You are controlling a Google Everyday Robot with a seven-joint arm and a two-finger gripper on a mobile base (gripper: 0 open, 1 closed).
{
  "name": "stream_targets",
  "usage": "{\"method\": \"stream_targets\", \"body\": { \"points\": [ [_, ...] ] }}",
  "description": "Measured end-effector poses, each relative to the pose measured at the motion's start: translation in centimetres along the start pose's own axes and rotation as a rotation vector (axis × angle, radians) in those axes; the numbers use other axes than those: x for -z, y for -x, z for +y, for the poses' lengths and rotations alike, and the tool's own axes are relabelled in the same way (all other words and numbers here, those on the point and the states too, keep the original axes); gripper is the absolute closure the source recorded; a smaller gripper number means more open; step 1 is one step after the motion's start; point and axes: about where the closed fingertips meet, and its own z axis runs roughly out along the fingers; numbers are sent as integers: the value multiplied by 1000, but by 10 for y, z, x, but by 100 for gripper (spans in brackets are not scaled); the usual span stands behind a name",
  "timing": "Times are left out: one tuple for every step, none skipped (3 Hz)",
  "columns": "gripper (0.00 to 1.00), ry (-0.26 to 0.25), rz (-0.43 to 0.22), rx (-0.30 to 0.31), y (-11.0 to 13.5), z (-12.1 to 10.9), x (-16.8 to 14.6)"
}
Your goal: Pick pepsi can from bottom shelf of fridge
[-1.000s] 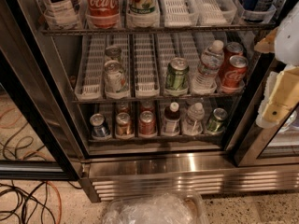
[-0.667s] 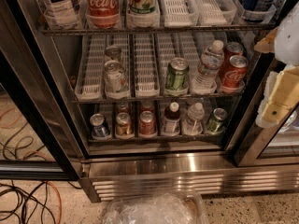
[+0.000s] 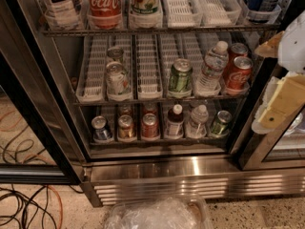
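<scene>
The fridge [image 3: 157,168] stands open in front of me, with wire shelves and a stainless grilled base. On the bottom shelf [image 3: 157,140], the pepsi can [image 3: 101,128] stands upright at the far left, dark blue with a silver top. To its right in the same row stand an orange-brown can [image 3: 126,127], a red can [image 3: 149,126], a dark bottle [image 3: 175,121], a water bottle [image 3: 197,122] and a green can [image 3: 220,123]. My gripper [image 3: 282,99], white and cream, is at the right edge of the view. It is outside the fridge, level with the middle rack and far to the right of the pepsi can.
The middle rack holds two silver cans [image 3: 116,76], a green can [image 3: 180,75], a water bottle [image 3: 211,68] and two red cans [image 3: 237,71]. The top rack holds mostly drink cans. Cables [image 3: 26,206] lie on the floor at the left. A crumpled clear plastic container [image 3: 159,214] lies below the grille.
</scene>
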Motion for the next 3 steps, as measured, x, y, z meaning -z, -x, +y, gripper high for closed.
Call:
{"method": "stream_targets", "body": {
  "points": [
    [0, -12, -99, -37, 6, 8, -4],
    [0, -27, -205, -70, 14, 13, -10],
    [0, -47, -317, -94, 22, 17, -19]
  ]
}}
